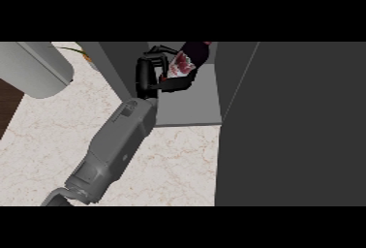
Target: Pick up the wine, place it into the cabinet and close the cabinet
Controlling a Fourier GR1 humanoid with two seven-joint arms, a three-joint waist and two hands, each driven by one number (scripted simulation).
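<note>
A dark wine bottle [186, 62] with a red and white label stands tilted inside the open cabinet, over its grey shelf [191, 104]. My left hand [151, 72] reaches in from the lower left and is shut on the bottle, fingers curled round its left side. The bottle's lower part is hidden behind the hand. The cabinet's dark door [293, 126] stands open, filling the right of the view. The cabinet's left wall [114, 63] rises just beside my wrist. My right hand does not show.
A large pale grey rounded object [36, 68] lies at the upper left on the marble counter [172, 164]. A small orange and green item [86, 54] peeks out behind it. Dark wood [7, 109] shows past the counter's left edge.
</note>
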